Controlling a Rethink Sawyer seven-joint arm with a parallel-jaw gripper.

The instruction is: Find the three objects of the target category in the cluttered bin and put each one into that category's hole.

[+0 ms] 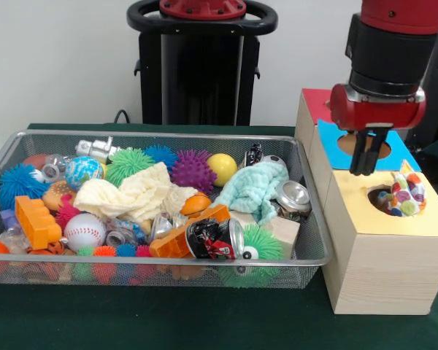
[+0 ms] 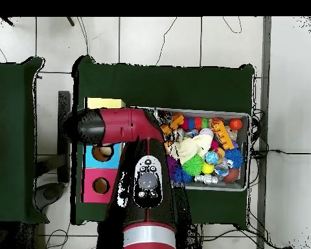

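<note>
Green cloth covers the table; my gripper (image 1: 365, 169) hangs above the yellow-topped box, fingers pressed together, empty; a confetti cloth piece (image 1: 403, 195) sits half in the yellow box's hole (image 1: 383, 198), bunched on its right rim. Risk: it may snag and not drop. No further confetti cloth visible in the cluttered bin (image 1: 312, 219); the cream cloth (image 1: 135, 195) and mint cloth (image 1: 254, 188) may hide one.

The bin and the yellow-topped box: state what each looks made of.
The bin: silver wire mesh, seemingly metal, with a shiny rounded rim; its contents show through. The yellow-topped box: pale wood by its visible grain, unpainted sides, with a matte yellow top, material unclear.
</note>
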